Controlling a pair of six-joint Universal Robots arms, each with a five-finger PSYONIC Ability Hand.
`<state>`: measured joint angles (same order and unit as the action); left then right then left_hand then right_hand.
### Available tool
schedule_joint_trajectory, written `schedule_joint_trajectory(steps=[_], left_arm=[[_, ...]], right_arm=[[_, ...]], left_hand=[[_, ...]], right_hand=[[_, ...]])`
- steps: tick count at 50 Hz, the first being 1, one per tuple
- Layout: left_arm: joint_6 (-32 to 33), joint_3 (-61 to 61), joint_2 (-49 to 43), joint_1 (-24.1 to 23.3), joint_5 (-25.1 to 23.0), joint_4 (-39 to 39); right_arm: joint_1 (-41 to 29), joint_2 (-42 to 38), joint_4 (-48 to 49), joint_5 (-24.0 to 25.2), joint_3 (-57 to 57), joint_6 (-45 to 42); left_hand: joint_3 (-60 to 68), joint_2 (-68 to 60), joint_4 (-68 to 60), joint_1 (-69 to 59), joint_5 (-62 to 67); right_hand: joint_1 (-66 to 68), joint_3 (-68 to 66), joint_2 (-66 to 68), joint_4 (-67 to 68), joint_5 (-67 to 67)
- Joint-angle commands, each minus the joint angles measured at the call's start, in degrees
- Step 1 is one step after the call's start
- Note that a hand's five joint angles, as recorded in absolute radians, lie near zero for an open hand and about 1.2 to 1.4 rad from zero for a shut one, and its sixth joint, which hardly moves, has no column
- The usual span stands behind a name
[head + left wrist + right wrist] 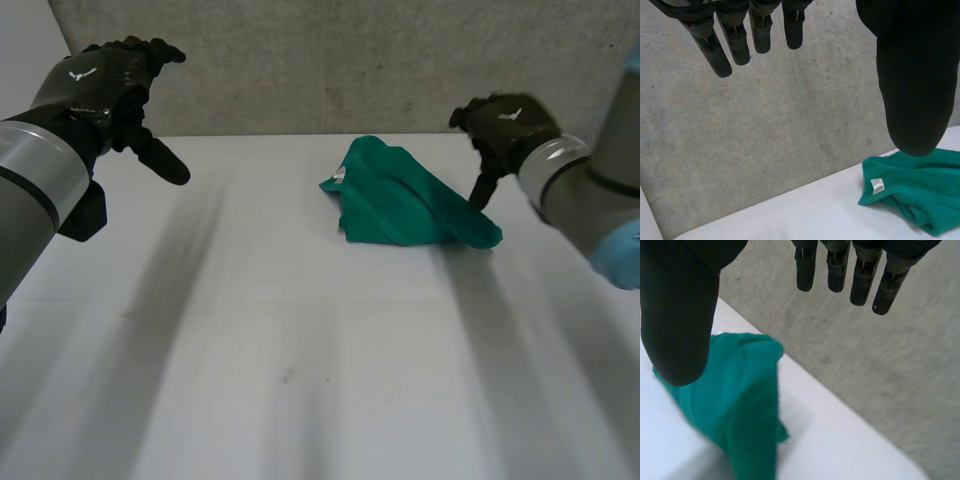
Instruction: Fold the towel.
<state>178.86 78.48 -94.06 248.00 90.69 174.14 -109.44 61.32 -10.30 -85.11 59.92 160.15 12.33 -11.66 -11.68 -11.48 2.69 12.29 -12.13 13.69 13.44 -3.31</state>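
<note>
Green towel [405,198] crumpled beside open right hand [500,125]

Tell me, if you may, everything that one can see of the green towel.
The towel is green, terry cloth by its look, crumpled in a loose heap. A small white label sits at one corner. It lies on the white table near the far edge. The right hand hangs at its other end; contact is unclear.

Place: lab-like test bench | white table [300,350] | bare concrete wall [300,60]
</note>
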Motion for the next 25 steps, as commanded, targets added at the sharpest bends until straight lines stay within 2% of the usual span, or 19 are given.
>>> schedule_joint_trajectory(steps=[1,5,10,13,14,18,20,24,25], left_arm=[[0.35,-0.08,-2.35,-0.06,0.01,1.02],[0.44,-0.08,-3.32,-0.06,0.01,1.29],[0.44,-0.34,-4.99,-0.06,0.01,1.37],[0.44,-0.34,-5.69,-0.06,0.01,1.37],[0.44,-0.34,-5.78,-0.06,0.01,1.37],[0.44,-0.34,-5.96,-0.06,0.01,1.37],[0.44,-0.43,-5.96,-0.06,0.01,1.37],[0.44,-0.43,-5.61,0.03,0.10,1.37],[0.44,-0.43,-5.52,0.03,0.10,1.29]], right_arm=[[0.01,-16.83,0.02,1.79,-12.62,16.58],[0.36,-24.65,0.19,2.23,-19.65,20.81],[0.45,-35.19,-0.77,1.00,-31.84,21.08],[0.54,-38.10,-2.35,0.82,-36.17,20.99],[0.54,-39.68,-3.49,1.00,-38.53,20.99],[0.45,-40.57,-4.99,1.53,-41.10,20.90],[0.28,-40.14,-5.34,1.61,-41.37,20.90],[-0.34,-33.74,-5.96,2.31,-39.88,20.90],[-0.34,-29.80,-6.05,3.27,-38.05,20.82]], left_hand=[[-2.33,1.66,1.68,1.48,-2.69],[-2.33,1.66,1.68,1.48,-2.69],[-2.33,1.66,1.68,1.48,-2.69],[-2.33,1.66,1.68,1.48,-2.69],[-2.33,1.66,1.68,1.48,-2.69],[-2.33,1.66,1.68,1.48,-2.69],[-2.33,1.66,1.68,1.48,-2.69],[-2.33,1.66,1.68,1.48,-2.69],[-2.33,1.66,1.68,1.48,-2.69]], right_hand=[[-2.29,2.13,-3.69,-3.44,3.31],[-2.29,2.13,-3.69,-3.44,3.31],[-2.29,2.13,-3.69,-3.44,3.31],[7.52,-7.68,6.11,6.36,-6.50],[22.21,-22.37,20.80,21.05,-21.19],[67.33,-67.49,65.92,66.17,-66.31],[67.71,-67.87,66.31,66.56,-66.69],[67.71,-67.87,66.31,66.56,-66.69],[67.71,-67.87,66.31,66.56,-66.69]])
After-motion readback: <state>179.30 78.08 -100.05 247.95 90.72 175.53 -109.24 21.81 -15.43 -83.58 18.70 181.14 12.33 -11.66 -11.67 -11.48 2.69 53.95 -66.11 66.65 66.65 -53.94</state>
